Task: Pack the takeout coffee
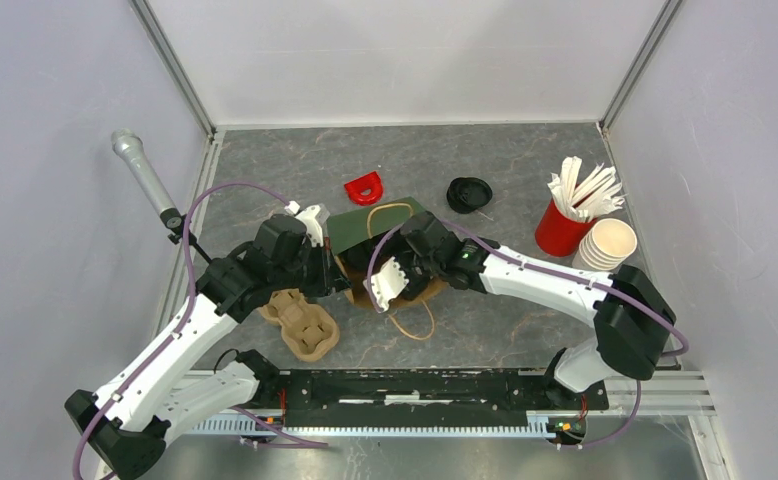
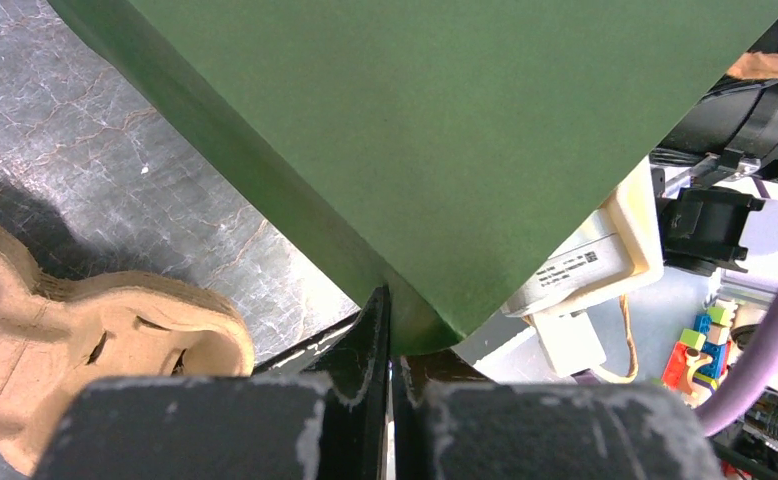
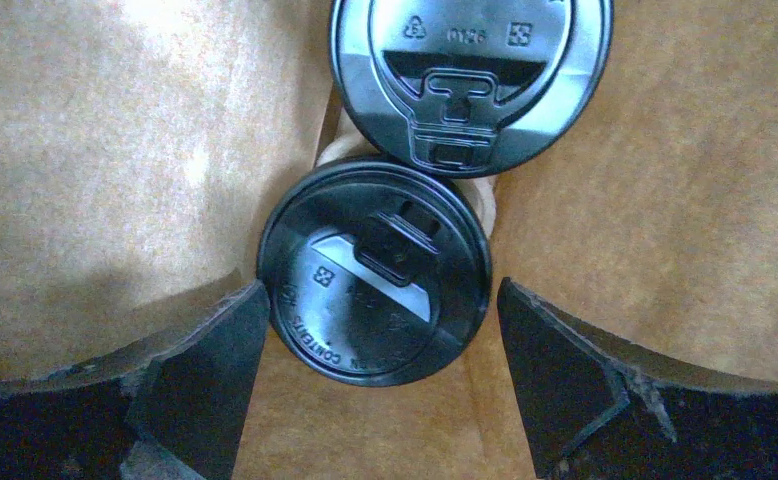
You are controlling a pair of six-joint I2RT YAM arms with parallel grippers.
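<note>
1. Coffee: two cups sit inside the bag (image 1: 375, 225). They are seen from above, so only their black lids show. The rims of the near cup (image 3: 375, 270) and the far cup (image 3: 470, 80) meet in the right wrist view.
2. The right pincer (image 3: 380, 295) is down in the bag's mouth with its jaws wide apart. One finger stands on either side of the near cup, close to its lid on both sides, and it grips nothing.
3. The bag is green outside and brown inside. It sits mid-table (image 1: 525, 170) between the two arms, and a twine handle (image 1: 415, 322) loops onto the table on its near side.
4. The left pincer (image 2: 387, 310) has its jaws pressed together on the bag's green edge.
5. A pulp carrier (image 1: 305, 325) lies just beside the left arm's wrist, to the near left of the bag.
6. Behind the bag are a loose lid (image 1: 468, 193) and a small red piece (image 1: 365, 187).
7. At the right rear, a red cup (image 1: 562, 230) holds white sticks. A stack of lidless cups (image 1: 605, 245) stands just beside it.
8. A microphone (image 1: 145, 175) stands at the left edge.
</note>
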